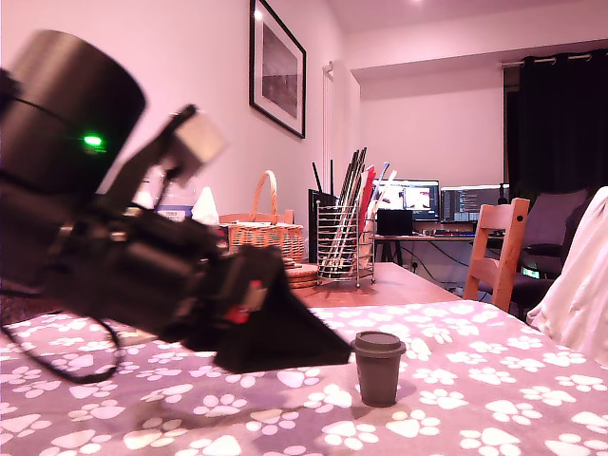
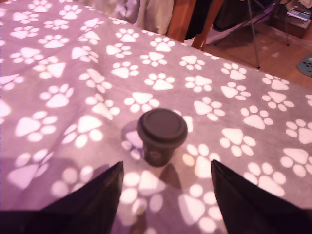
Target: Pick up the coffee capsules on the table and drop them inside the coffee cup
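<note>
While the gripper [image 2: 165,195] hovers spread near the upright dark lidded cup, approach is under way; closing requires further advance.

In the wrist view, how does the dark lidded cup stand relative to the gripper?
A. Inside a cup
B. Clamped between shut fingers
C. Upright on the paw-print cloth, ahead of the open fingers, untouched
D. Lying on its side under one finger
C: the dark lidded cup stands upright on the paw-print cloth, clear of the open gripper fingertips.

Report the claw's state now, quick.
Claw: open and empty, fingers spread apart just short of the dark lidded cup standing on the paw-print cloth.
</note>
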Motion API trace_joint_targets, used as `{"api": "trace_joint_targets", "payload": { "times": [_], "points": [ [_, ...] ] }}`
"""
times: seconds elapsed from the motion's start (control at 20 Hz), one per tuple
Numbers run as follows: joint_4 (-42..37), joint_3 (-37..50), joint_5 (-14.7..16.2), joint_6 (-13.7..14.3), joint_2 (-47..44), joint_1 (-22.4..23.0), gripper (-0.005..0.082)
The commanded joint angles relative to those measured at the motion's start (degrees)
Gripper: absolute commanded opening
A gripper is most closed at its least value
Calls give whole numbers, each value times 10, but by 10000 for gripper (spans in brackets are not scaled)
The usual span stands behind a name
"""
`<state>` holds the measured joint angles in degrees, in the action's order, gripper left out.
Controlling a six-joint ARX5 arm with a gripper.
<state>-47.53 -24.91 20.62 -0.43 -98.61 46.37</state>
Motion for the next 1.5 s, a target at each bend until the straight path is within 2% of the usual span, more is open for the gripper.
{"api": "trace_joint_targets", "payload": {
  "times": [0.0, 0.75, 0.9, 1.1, 1.3, 1.45],
  "points": [
    [0, -8, 7, 5, -13, 3, 518],
    [84, -120, 14, 10, -96, 19, 516],
    [100, -127, 3, 17, -98, 20, 514],
    [115, -127, -18, 25, -98, 21, 421],
    [115, -127, -21, 24, -98, 21, 252],
    [115, -127, -20, 24, -98, 21, 227]
  ]
}}
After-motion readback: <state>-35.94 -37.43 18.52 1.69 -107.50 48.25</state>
